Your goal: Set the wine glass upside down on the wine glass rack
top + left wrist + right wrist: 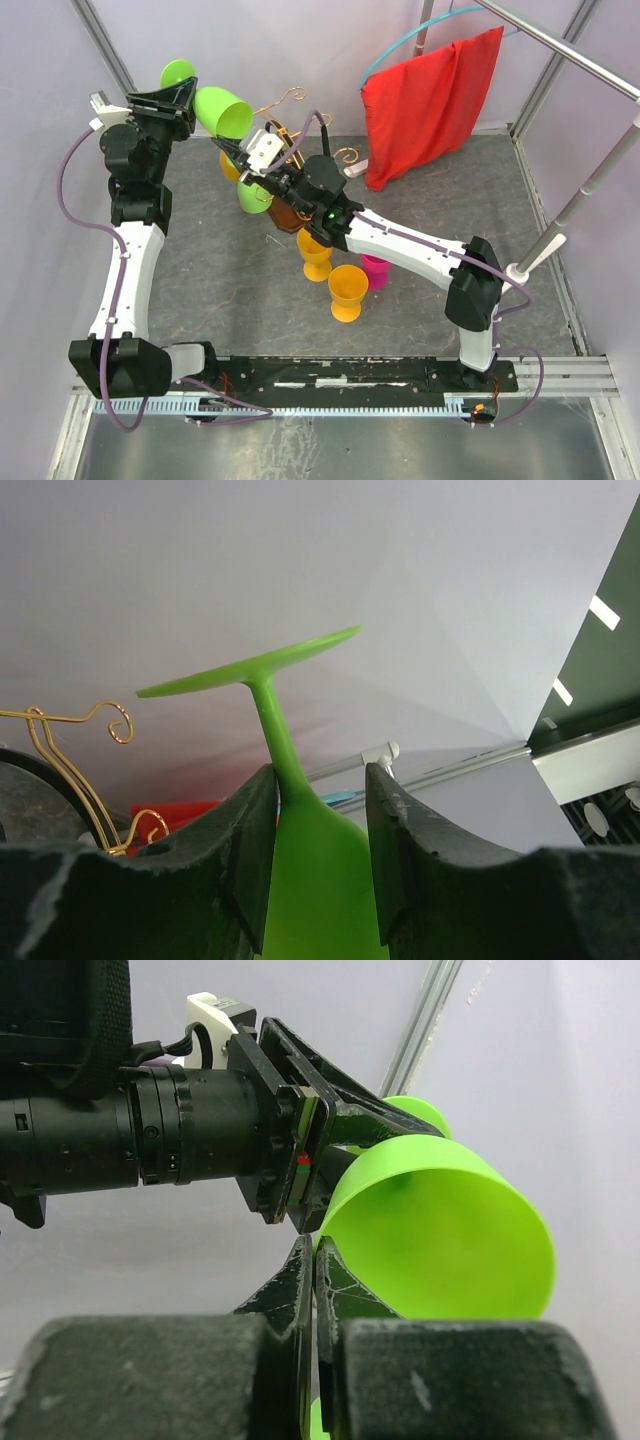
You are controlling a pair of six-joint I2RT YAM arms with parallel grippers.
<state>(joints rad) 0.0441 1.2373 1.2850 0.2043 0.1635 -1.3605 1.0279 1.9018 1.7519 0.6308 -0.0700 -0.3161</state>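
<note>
My left gripper is closing on a lime green wine glass, held on its side high at the back left, foot to the left and open bowl to the right. In the left wrist view the fingers are closing where stem meets bowl. The gold wire rack on its dark brown base stands just to the right; its scrolls show in the left wrist view. My right gripper is shut on the glass's rim, holding it.
A green glass and an orange glass are at the rack's left side. Two orange glasses and a pink one stand in front of it. A red cloth hangs at the back right.
</note>
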